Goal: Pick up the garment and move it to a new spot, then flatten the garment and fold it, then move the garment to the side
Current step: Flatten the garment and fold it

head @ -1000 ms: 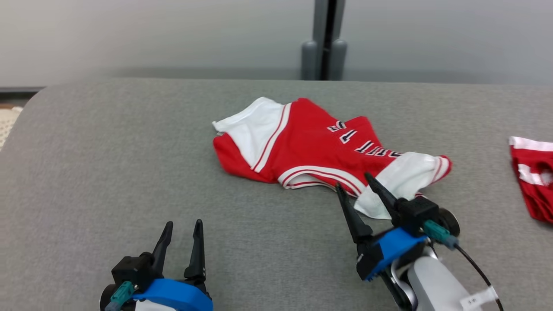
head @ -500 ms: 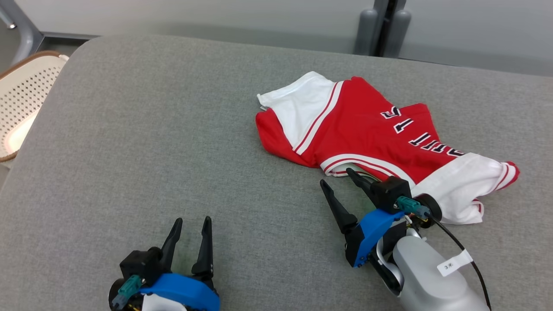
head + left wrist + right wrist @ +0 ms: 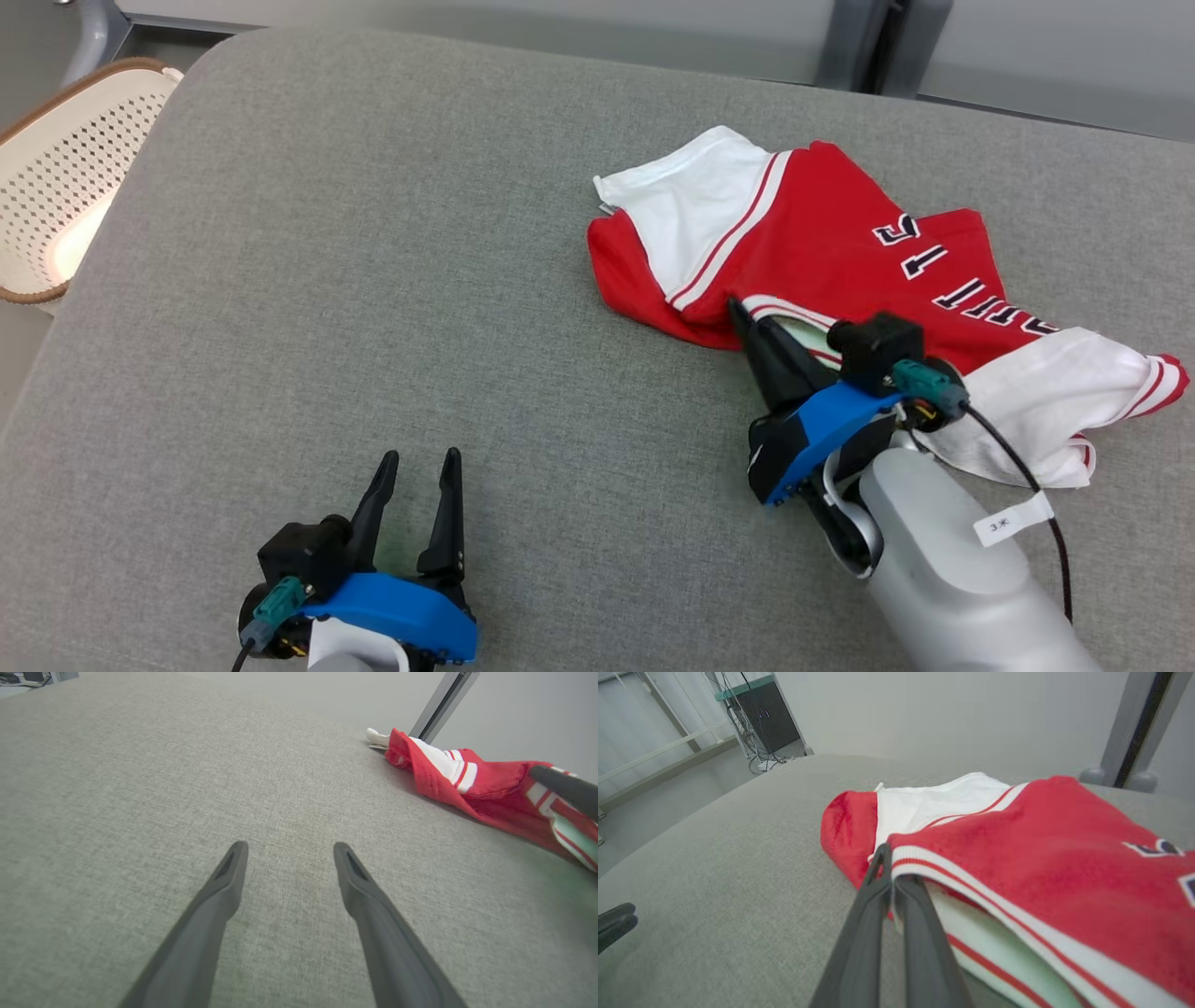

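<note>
So, your big grey padded table (image 3: 373,280) has the red-and-white garment (image 3: 822,243) lying rumpled on its right part, dark lettering facing up, with one white sleeve at the far left end and another at the near right. Your right gripper (image 3: 738,313) has its fingers pressed together on the striped hem at the garment's near edge, pinching it at the tips. Your left gripper (image 3: 421,456) sits spread wide over bare table at the near left, well apart from the garment.
</note>
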### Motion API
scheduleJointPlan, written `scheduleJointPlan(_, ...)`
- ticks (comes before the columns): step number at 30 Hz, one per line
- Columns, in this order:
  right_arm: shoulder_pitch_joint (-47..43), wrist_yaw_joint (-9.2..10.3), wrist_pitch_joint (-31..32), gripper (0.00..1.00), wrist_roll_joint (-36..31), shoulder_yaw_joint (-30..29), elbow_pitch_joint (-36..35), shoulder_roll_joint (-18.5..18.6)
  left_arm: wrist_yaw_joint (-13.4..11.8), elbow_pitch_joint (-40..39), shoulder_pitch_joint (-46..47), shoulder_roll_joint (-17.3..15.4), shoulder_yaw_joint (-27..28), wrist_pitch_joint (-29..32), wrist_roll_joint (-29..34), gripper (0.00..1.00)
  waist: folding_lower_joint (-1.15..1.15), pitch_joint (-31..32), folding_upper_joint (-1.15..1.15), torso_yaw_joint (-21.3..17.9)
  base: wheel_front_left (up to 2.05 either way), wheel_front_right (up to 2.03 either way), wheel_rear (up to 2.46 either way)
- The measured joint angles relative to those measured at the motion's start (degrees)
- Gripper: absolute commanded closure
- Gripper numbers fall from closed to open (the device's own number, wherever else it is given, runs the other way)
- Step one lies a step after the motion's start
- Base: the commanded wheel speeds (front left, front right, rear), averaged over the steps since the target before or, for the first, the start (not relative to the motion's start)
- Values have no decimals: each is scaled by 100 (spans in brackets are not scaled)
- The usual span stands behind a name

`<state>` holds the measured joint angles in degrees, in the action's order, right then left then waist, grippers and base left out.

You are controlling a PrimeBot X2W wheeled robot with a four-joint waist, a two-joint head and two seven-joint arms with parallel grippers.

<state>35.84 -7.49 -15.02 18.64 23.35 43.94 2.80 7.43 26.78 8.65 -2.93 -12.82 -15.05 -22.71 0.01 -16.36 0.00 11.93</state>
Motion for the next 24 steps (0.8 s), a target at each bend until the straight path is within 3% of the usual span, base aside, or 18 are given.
scheduleJointPlan(6,30,0,-1,100,-256,-576,-794,4,0,30,-76,-1,59,-1,-48,0,0,139,0,-70,0,0,0)
scheduleJointPlan(10,683,0,0,100,-592,-746,-1202,62,0,31,-61,3,-97,0,-136,0,0,280,0,-51,0,0,0)
scheduleJointPlan(18,2561,-2,-2,100,-479,-398,-1637,686,0,162,-44,2,-432,-1,-254,0,-1,535,0,405,0,0,0)
scheduleJointPlan(24,2689,-1,-4,100,53,-209,-2158,1209,0,263,-319,-3,-243,-1,-180,0,-1,619,0,374,0,0,0)
